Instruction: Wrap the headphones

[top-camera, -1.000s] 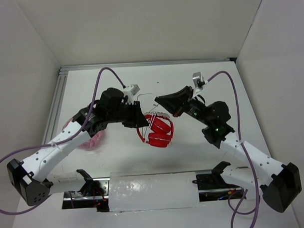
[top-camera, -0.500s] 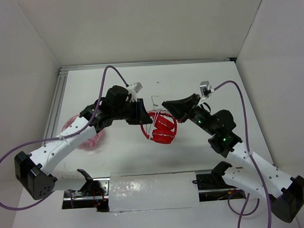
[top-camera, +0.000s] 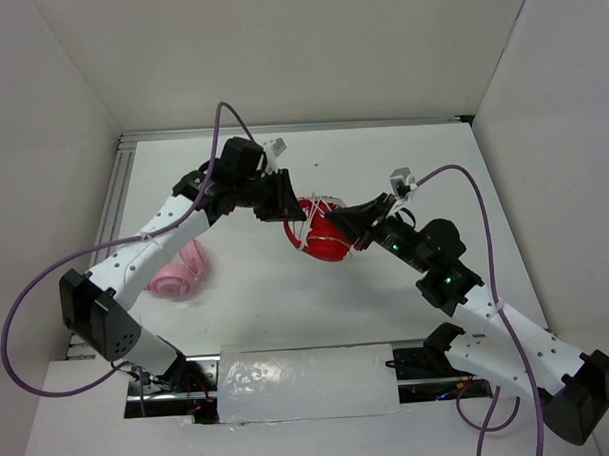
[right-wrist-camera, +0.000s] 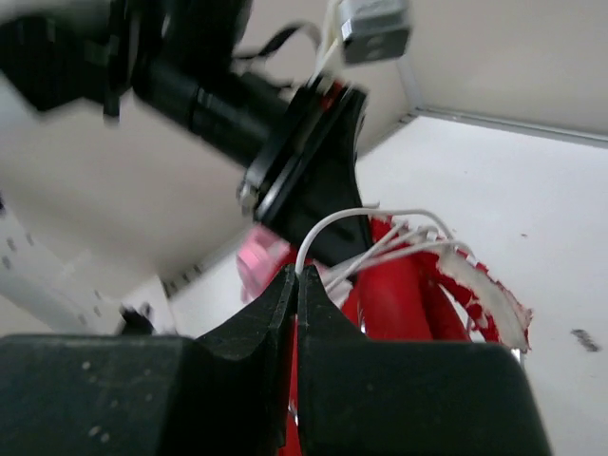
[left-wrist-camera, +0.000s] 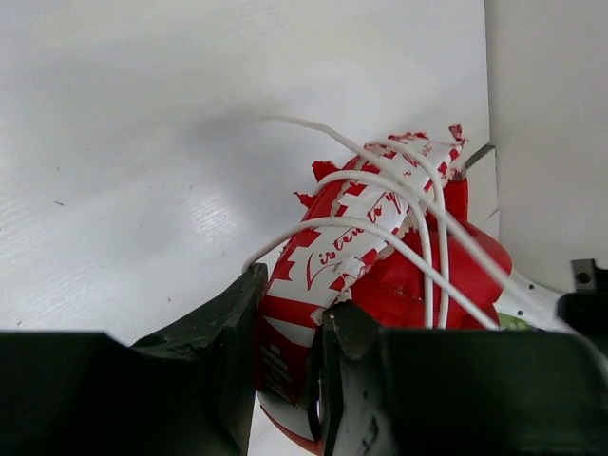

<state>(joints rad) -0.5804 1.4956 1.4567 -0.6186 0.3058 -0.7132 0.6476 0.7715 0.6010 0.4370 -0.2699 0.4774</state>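
Headphones (top-camera: 320, 235): between left claw (top-camera: 292, 210) and right claw (top-camera: 352, 226), mid-worktop (top-camera: 402, 165).
Cable (left-wrist-camera: 425, 266): across headphones.
Other headset (top-camera: 179, 272): left, on worktop.

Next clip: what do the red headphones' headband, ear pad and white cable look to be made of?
Headband: seemingly smooth plastic or coated band, red and white with red printed lettering. Ear pad: probably glossy leatherette, soft creases and sheen. Cable: thin rubbery white cord, bending in loose loops.

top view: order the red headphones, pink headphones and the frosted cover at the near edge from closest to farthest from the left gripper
1. red headphones: clamped in the left gripper, mid-table.
2. pink headphones: left side, beside the left arm.
3. frosted cover: near edge, between the arm bases.
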